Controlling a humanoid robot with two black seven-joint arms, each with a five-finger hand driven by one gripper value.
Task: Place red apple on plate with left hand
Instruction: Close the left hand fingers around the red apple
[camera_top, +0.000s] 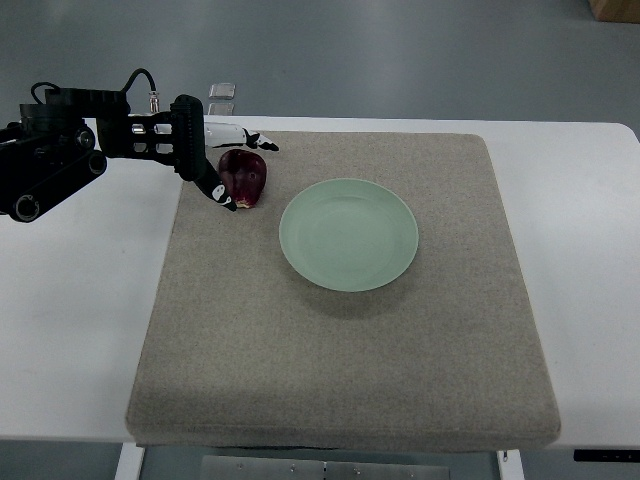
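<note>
A dark red apple (244, 178) lies on the grey mat (340, 340), just left of the pale green plate (349, 234). My left hand (250, 176) reaches in from the upper left on its black arm (60, 150). It straddles the apple: the long fingers (258, 141) stretch past the apple's far side and the thumb (224, 196) sits at its near left side. The fingers look extended rather than closed on the fruit, and the apple rests on the mat. Nothing is on the plate. The right arm is out of the picture.
The mat covers most of a white table (70, 330), with bare tabletop on both sides. Two small clear items (221, 97) sit at the table's far edge behind the hand. Grey floor lies beyond.
</note>
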